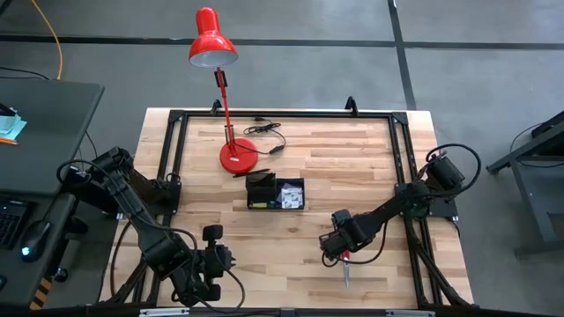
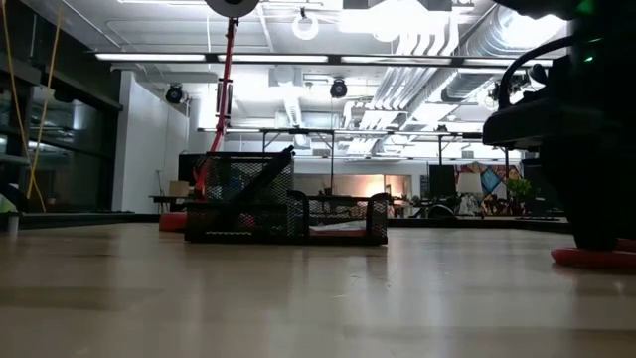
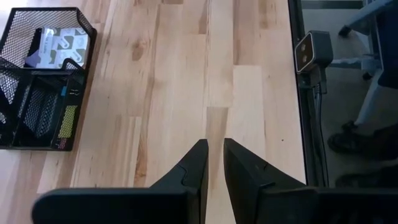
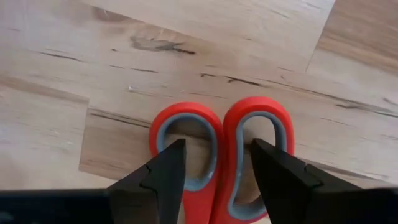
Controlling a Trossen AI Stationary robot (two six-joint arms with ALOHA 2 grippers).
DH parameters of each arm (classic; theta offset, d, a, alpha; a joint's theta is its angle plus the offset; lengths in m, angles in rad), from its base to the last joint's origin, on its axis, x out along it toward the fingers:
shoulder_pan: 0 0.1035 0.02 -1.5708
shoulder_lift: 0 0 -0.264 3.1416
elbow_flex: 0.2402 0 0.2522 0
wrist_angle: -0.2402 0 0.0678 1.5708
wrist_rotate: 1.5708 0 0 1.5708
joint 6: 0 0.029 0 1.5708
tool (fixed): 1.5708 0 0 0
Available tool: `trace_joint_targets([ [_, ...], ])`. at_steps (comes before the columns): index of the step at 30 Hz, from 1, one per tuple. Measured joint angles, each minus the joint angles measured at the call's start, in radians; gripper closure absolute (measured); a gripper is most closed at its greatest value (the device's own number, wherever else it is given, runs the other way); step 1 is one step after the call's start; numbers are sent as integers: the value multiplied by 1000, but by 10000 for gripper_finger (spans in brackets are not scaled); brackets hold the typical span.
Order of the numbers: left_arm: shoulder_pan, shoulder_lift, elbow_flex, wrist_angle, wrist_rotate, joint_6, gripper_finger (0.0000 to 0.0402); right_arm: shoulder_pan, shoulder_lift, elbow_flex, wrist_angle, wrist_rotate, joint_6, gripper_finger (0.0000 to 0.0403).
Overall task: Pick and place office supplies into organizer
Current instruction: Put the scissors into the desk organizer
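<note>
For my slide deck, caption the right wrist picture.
Right pincer open, one finger inside each loop of the red scissors' handles on the wooden table.

Black wire-mesh organizer (image 3: 37, 93), wooden table (image 3: 186, 81)

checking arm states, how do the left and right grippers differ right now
The left gripper has its fingers nearly together and nothing between them; the right gripper is partly open, a finger in each loop of the red scissors. The left hangs over bare table at the near edge; the right is down at the scissors. Both point at the wood.
</note>
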Motion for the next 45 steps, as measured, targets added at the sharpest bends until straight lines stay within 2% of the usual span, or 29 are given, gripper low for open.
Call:
trace_joint_targets([
  [15,0,0,0,0,-16,0,364,4,-8,0,-1,19,-26,364],
  [20,0,0,0,-1,-16,0,364,17,-71,-2,-41,110,1,392],
  [27,0,0,0,-1,-16,-1,364,22,-183,-3,-100,226,19,397],
  [32,0,-2,0,-30,-16,-36,364,9,-270,-3,-25,467,-43,398],
  [35,0,-9,0,-62,-23,-73,364,-31,-304,-2,32,610,-147,398],
  [38,0,-19,0,-96,-36,-121,364,-92,-310,-2,157,701,-344,398],
  [45,0,-32,0,-146,-77,-263,364,-301,-302,-1,638,796,-1004,398],
])
